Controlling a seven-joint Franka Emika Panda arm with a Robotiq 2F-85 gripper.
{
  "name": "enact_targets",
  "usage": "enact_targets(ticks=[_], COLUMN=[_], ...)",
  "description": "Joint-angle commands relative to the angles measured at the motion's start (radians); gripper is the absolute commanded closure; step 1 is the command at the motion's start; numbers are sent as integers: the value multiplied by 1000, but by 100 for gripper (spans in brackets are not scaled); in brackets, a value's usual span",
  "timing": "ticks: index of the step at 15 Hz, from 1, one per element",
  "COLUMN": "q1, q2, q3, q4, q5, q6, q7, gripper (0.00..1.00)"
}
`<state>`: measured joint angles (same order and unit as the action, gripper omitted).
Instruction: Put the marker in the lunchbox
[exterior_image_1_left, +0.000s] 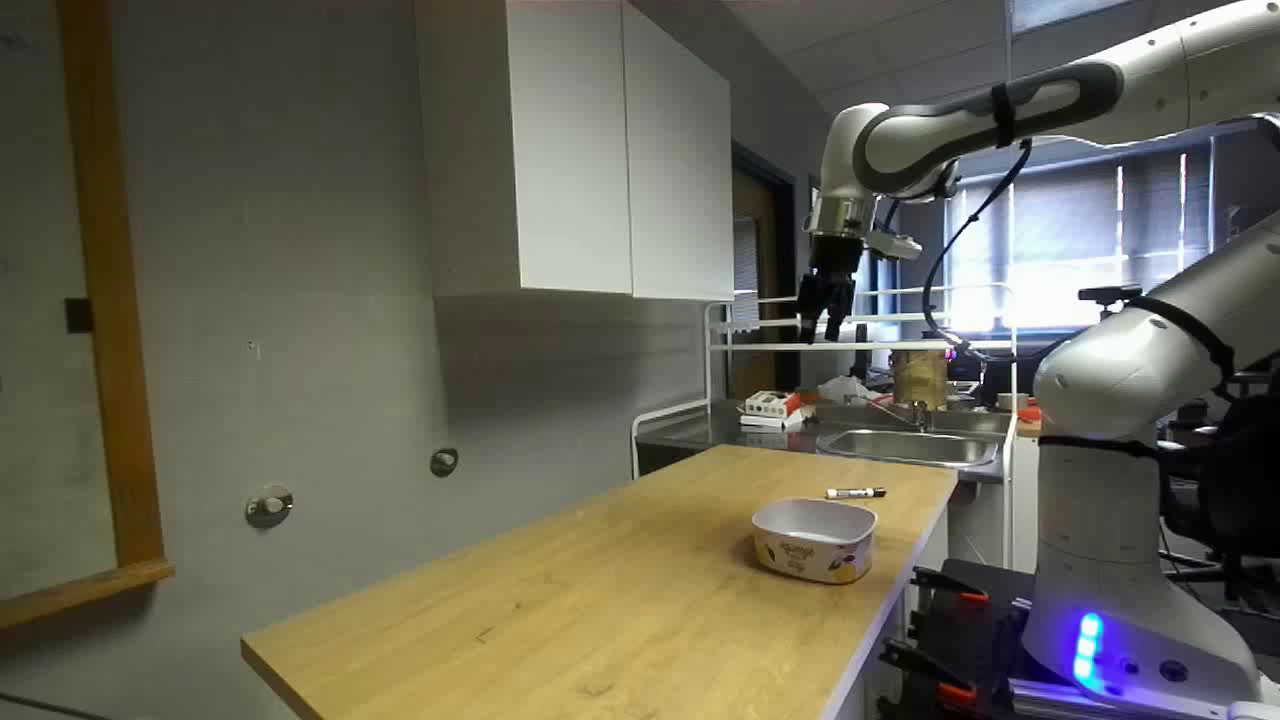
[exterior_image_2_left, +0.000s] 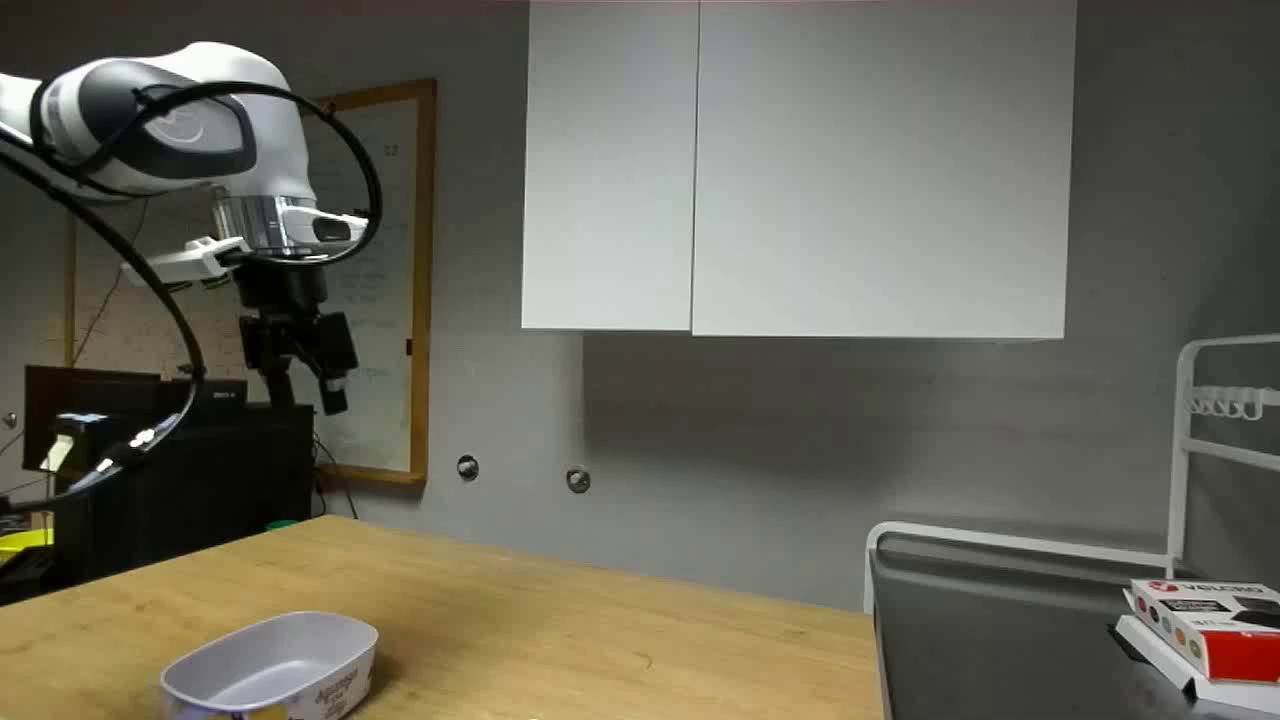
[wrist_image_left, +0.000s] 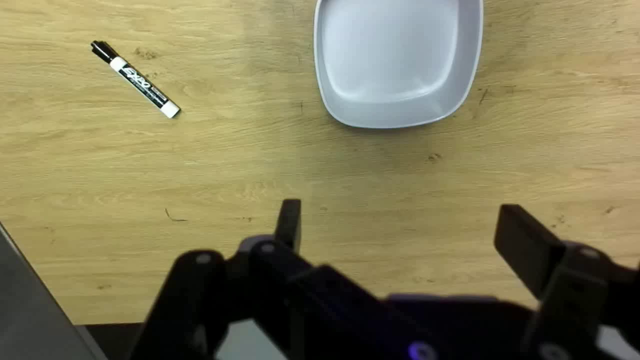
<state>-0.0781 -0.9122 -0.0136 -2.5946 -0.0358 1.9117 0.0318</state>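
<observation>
The marker (wrist_image_left: 135, 80) is lying flat on the tabletop (wrist_image_left: 225, 165), well apart from the gripper (wrist_image_left: 402, 225). The gripper is hanging high above, and its fingers (wrist_image_left: 527, 245) are standing wide from each other, grasping nothing. In the wrist view, the marker is lying toward the upper left, outside the span of the fingers, while the lunchbox (wrist_image_left: 395, 55) is sitting almost straight ahead, not touching the marker. So, in my judgement, the coming move is depending on a shift to that left side, away from the lunchbox, and then on a descent.

The long axis of the marker is running slantwise: the black cap (wrist_image_left: 103, 51) is pointing to the upper left, the white end to the lower right, roughly toward the gripper. The fingers are facing each other across the width of this view, so probably the wrist is needing some turn to pinch the marker squarely.

The marker is looking slim and straight, with white "EXPO" letters on a black label. In an exterior view, the marker (exterior_image_1_left: 855, 493) is lying just behind the lunchbox, as that camera is seeing it.
</observation>
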Motion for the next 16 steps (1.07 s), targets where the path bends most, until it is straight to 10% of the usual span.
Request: enact_targets(ticks=[1,16], q1=[5,-8], q2=[1,172], q3=[-4,-60], q4=[2,11], q5=[-4,-128], q6=[-2,49], q7=[3,-151], gripper=[0,0])
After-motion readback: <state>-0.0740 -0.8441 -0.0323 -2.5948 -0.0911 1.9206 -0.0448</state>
